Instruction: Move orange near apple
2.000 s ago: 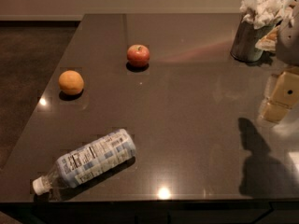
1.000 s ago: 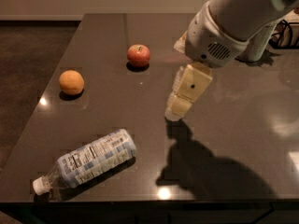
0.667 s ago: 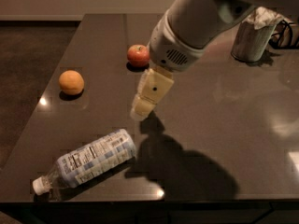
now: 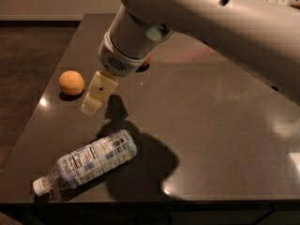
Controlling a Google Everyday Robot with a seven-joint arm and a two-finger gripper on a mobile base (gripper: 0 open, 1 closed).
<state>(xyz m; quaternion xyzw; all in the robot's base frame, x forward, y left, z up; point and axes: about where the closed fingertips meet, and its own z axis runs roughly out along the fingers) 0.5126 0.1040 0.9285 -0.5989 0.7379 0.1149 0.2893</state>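
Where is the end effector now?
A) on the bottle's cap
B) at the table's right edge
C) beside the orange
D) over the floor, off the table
C: the end effector hangs right beside the orange, nowhere near the cap end of the bottle.

Arm (image 4: 201, 18), hand (image 4: 90, 108) beside the orange (image 4: 71, 82), nearly hides the apple (image 4: 146, 60).

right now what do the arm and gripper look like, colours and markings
The arm is a thick, rounded off-white shell with small dark holes. Its wrist collar carries a grille of fine slots. The gripper, just right of the orange, is pale cream-yellow and blocky, with one dark dot.
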